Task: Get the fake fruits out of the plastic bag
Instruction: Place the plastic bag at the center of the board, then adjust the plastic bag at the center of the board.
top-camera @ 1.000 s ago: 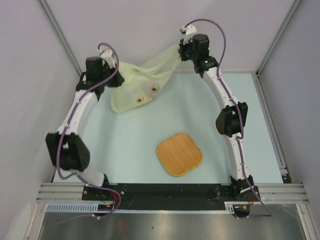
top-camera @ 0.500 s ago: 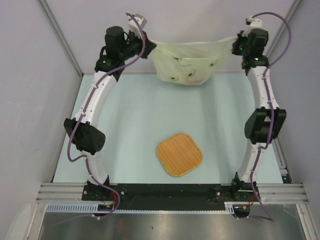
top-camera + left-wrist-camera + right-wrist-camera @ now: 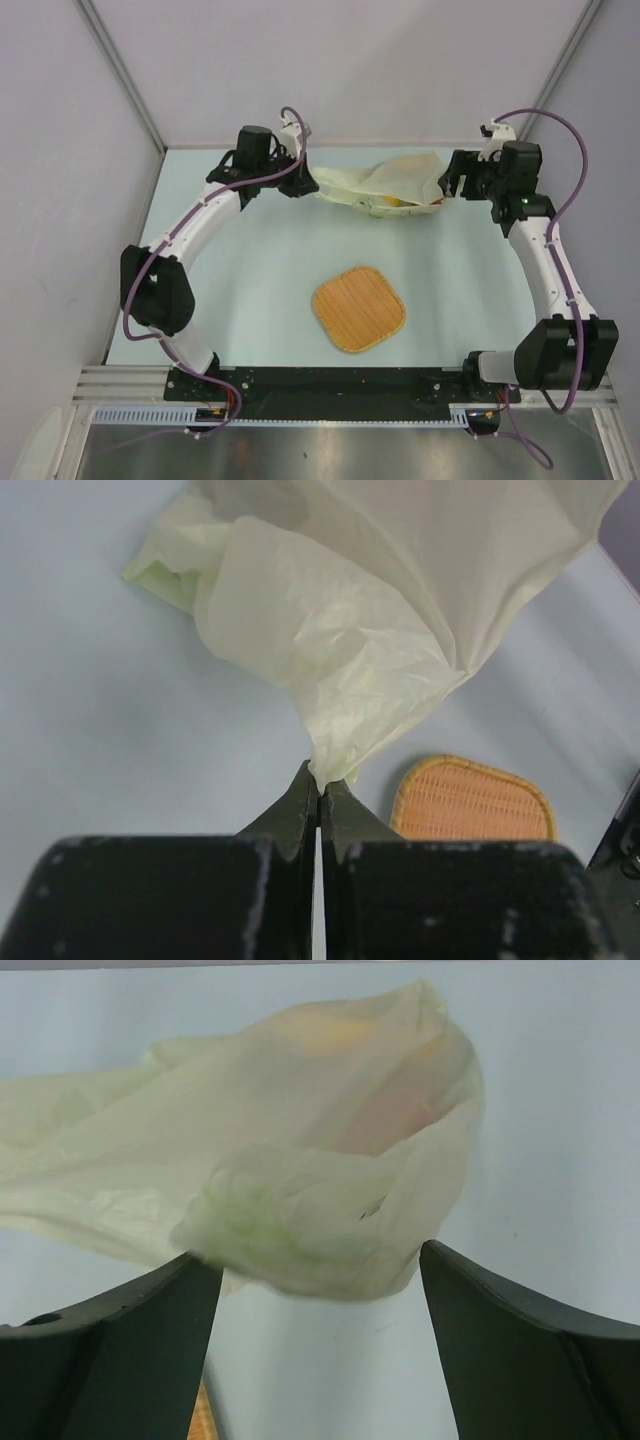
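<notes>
The plastic bag lies crumpled on the pale blue table at the back, between the two arms. Yellow and reddish shapes of the fake fruits show faintly through its film; in the right wrist view they are a yellow and pink blur inside the bag. My left gripper is shut on the bag's left corner, and the film rises from its pinched tips. My right gripper is open just off the bag's right end, its fingers spread wide with the bag's edge between them but not pinched.
A round-cornered orange woven mat lies on the table nearer the arm bases, also showing in the left wrist view. Grey walls and metal posts enclose the table on three sides.
Both arms moved to the right from holding the bag stretched high at the back. The bag now rests on the table. The right gripper opened and let go of its corner; the left stays shut.
</notes>
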`<state>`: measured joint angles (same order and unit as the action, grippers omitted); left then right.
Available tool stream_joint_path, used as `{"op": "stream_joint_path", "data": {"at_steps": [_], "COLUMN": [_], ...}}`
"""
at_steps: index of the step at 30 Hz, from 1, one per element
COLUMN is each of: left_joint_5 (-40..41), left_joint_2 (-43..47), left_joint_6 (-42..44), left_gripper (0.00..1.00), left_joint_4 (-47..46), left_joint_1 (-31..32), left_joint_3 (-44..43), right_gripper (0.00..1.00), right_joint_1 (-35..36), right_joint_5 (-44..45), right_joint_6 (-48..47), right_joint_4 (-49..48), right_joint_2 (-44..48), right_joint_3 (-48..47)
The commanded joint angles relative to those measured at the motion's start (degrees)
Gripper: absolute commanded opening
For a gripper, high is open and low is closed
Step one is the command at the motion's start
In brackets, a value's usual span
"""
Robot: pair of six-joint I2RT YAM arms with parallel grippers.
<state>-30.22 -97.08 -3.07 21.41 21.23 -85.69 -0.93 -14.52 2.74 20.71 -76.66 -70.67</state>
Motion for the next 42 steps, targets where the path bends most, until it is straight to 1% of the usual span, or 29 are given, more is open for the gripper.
{"op": "stream_joint_path", "data": {"at_steps": [1, 6, 8, 10, 11, 13, 14, 15, 17, 18, 20, 21, 24, 25, 28, 30, 32, 33, 34, 35, 37, 38, 39, 41, 42], "left_joint_5": [-3.8, -3.8, -3.8, -4.2, -4.4, -5.2, -5.2, -5.3, -5.3, -5.5, -5.7, -5.9, -6.3, -6.3, -7.1, -7.7, -9.1, -9.8, -10.1, -10.6, -10.4, -10.3, -9.8, -8.3, -4.4], "left_joint_2": [0.0, -1.0, -1.2, -1.3, -1.5, -1.7, -1.7, -1.5, -1.3, -0.8, -0.5, -0.5, -0.7, -0.9, -1.0, -0.9, -0.8, -0.8, -0.7, -0.6, -0.5, -0.5, -0.5, -0.2, 0.3], "left_joint_6": [-1.9, -4.0, -4.2, -4.0, -3.7, -3.6, -3.8, -4.0, -4.4, -4.5, -4.8, -5.1, -6.5, -6.8, -7.5, -7.6, -7.4, -7.1, -6.8, -5.9, -5.1, -4.9, -4.8, -5.0, -5.5], "left_gripper": [0.0, 0.0, 0.0, 0.0, 0.0, 0.0, 0.0, 0.0, 0.0, 0.0, 0.0, 0.0, 0.0, 0.0, 0.0, 0.0, 0.0, 0.0, 0.0, 0.0, 0.0, 0.0, 0.0, 0.0, 0.0], "left_joint_4": [1.3, 0.2, -0.3, -0.3, -0.1, 0.2, 0.0, -0.1, -0.2, -0.1, -0.3, -0.3, -0.5, -0.8, -1.4, -1.3, -1.2, -1.0, -0.6, -0.4, 0.5, 0.6, 0.8, 0.9, 0.4], "left_joint_1": [0.3, 0.6, 1.1, 1.4, 1.8, 1.9, 2.0, 2.1, 2.1, 2.1, 2.1, 2.1, 2.1, 2.0, 2.2, 2.2, 2.3, 2.3, 2.3, 2.3, 2.2, 2.3, 2.3, 2.4, 2.4], "left_joint_3": [-3.9, -4.0, -4.0, -4.4, -5.2, -6.0, -6.3, -6.5, -6.9, -7.2, -7.6, -7.8, -8.6, -8.7, -9.0, -9.5, -10.0, -10.3, -10.5, -10.3, -9.5, -9.1, -8.8, -7.4, -6.8], "right_gripper": [0.85, 0.85, 0.85, 0.85, 0.85, 0.77, 0.73, 0.63, 0.53, 0.42, 0.33, 0.25, 0.17, 0.17, 0.14, 0.12, 0.1, 0.1, 0.1, 0.1, 0.08, 0.08, 0.07, 0.05, 0.05], "right_joint_1": [2.6, 9.4, 12.5, 15.9, 17.0, 19.5, 21.7, 22.3, 22.8, 22.9, 23.1, 23.1, 22.9, 23.0, 23.1, 23.1, 22.1, 21.3, 20.0, 19.5, 18.8, 18.1, 17.9, 17.9, 18.0], "right_joint_5": [-3.8, -0.7, -0.8, -1.3, -2.9, -4.2, -4.4, -4.8, -7.2, -8.1, -10.2, -10.6, -10.6, -10.3, -4.3, 1.4, 7.0, 8.1, 8.9, 11.3, 13.6, 14.4, 14.4, 14.1, 13.5], "right_joint_6": [-4.4, -10.5, -11.8, -12.4, -12.5, -12.8, -12.9, -12.6, -11.4, -11.4, -12.2, -12.9, -14.8, -15.4, -15.9, -17.1, -17.6, -17.5, -17.5, -18.1, -19.8, -20.8, -22.3, -22.7, -21.4], "right_joint_4": [0.0, -2.4, -3.8, -3.0, -2.9, -2.3, -1.7, -1.4, -0.6, -0.2, 2.0, 2.8, 5.0, 5.1, 4.0, 3.4, 0.2, -1.2, -4.4, -6.1, -10.1, -10.9, -11.3, -9.8, -8.2], "right_joint_2": [7.4, 10.3, 10.1, 8.6, 7.9, 6.0, 3.6, 2.1, -1.4, -2.2, -3.7, -4.8, -5.9, -6.1, -8.3, -10.4, -14.3, -15.6, -19.1, -20.7, -24.1, -26.8, -27.7, -28.0, -27.7], "right_joint_3": [-4.1, -5.4, -6.5, -9.4, -10.1, -11.4, -11.9, -12.3, -13.2, -13.2, -13.0, -13.0, -13.0, -12.7, -12.3, -12.1, -11.4, -11.2, -11.2, -11.2, -11.6, -11.7, -11.7, -11.8, -11.5]}}
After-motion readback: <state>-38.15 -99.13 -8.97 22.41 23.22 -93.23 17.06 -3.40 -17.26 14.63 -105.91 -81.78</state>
